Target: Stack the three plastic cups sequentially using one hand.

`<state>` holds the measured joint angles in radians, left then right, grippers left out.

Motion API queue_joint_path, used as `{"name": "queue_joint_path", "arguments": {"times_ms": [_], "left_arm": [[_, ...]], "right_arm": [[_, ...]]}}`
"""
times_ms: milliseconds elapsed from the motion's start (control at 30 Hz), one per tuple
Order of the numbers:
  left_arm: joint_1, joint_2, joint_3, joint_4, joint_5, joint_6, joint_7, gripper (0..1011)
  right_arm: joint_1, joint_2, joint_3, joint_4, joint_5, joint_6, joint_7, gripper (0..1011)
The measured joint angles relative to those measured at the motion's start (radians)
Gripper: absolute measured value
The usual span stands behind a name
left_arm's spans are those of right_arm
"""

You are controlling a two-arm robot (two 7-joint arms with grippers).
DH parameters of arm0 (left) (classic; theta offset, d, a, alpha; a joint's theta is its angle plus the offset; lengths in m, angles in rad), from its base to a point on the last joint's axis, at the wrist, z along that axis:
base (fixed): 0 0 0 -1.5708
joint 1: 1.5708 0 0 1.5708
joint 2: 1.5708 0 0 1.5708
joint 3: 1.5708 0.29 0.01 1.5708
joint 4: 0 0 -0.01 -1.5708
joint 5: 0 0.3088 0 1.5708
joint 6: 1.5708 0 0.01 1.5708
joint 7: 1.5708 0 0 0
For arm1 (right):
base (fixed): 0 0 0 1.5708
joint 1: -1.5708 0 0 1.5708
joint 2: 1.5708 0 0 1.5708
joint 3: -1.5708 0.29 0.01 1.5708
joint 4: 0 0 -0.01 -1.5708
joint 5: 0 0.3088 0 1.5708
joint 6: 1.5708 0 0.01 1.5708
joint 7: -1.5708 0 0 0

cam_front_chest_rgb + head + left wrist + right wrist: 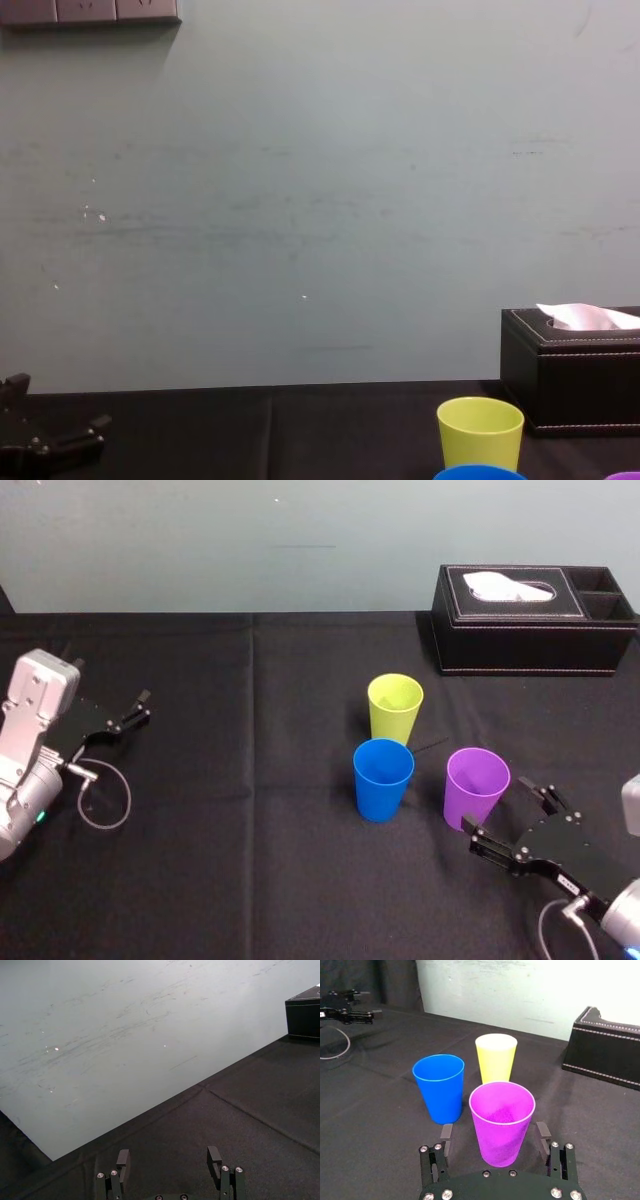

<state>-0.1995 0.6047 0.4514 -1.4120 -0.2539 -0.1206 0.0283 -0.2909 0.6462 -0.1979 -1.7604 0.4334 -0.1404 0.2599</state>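
Three plastic cups stand upright and apart on the black cloth. The yellow-green cup (395, 705) (496, 1057) (480, 430) is farthest back, the blue cup (383, 777) (440, 1087) is in front of it, and the purple cup (476, 783) (502, 1120) is to the blue one's right. My right gripper (505, 812) (494, 1135) is low at the front right, open. Its fingers (446, 1132) are just short of the purple cup, not yet around it. My left gripper (140, 708) (168, 1157) rests open at the far left, holding nothing.
A black tissue box (530, 620) (607, 1055) (570, 375) stands at the back right, behind the cups. A thin cable loop (105, 800) lies beside the left arm. The pale wall rises along the table's far edge.
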Motion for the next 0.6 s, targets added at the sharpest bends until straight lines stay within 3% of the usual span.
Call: {"name": "queue_joint_path", "arguments": {"times_ms": [600], "left_arm": [[0.0, 0.0, 0.0, 0.0, 0.0, 0.0, 0.0, 1012]], "right_arm": [[0.07, -0.097, -0.013, 0.078, -0.046, 0.015, 0.001, 1003]]}}
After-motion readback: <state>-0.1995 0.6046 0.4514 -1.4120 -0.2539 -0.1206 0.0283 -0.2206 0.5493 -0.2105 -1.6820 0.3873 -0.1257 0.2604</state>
